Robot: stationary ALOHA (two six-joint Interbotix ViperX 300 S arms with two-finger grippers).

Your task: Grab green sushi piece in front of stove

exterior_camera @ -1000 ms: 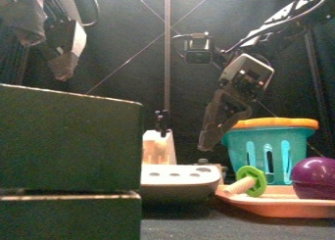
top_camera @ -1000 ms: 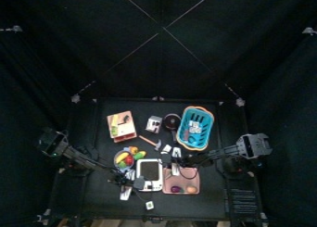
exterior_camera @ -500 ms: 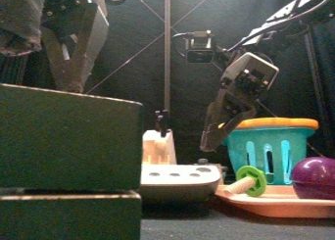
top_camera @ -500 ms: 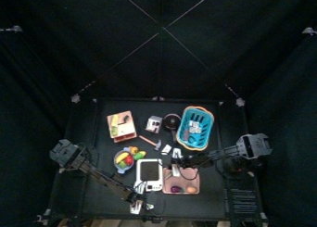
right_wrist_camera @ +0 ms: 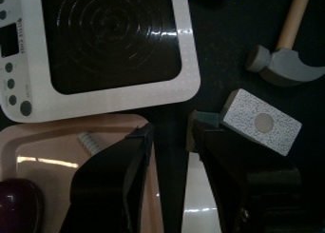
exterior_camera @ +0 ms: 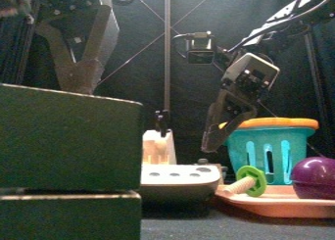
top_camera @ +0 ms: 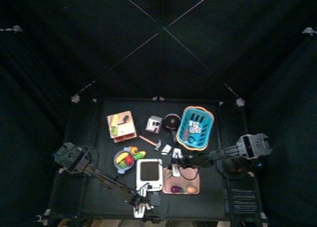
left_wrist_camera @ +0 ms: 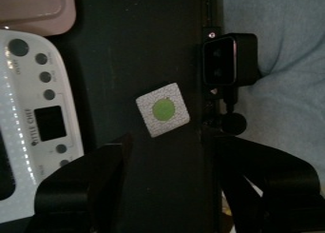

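Black tabletop was noted bearing the green sushi piece [left_wrist_camera: 162, 111] beside the stove [left_wrist_camera: 36, 113], judged light, rigid, best pinched across its edges by the spread-open left gripper [left_wrist_camera: 172, 180].

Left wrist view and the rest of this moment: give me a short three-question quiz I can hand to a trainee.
1. True or false: the left gripper is open, with the green sushi piece not yet between its jaws.
2. In the left wrist view, what lies beside the sushi piece on the table?
A. the stove
B. a blue basket
C. a purple ball
3. Fill in: in the right wrist view, the right gripper hangs over the edge of the pink ____.

Key: 1 true; 2 A; 3 tray.
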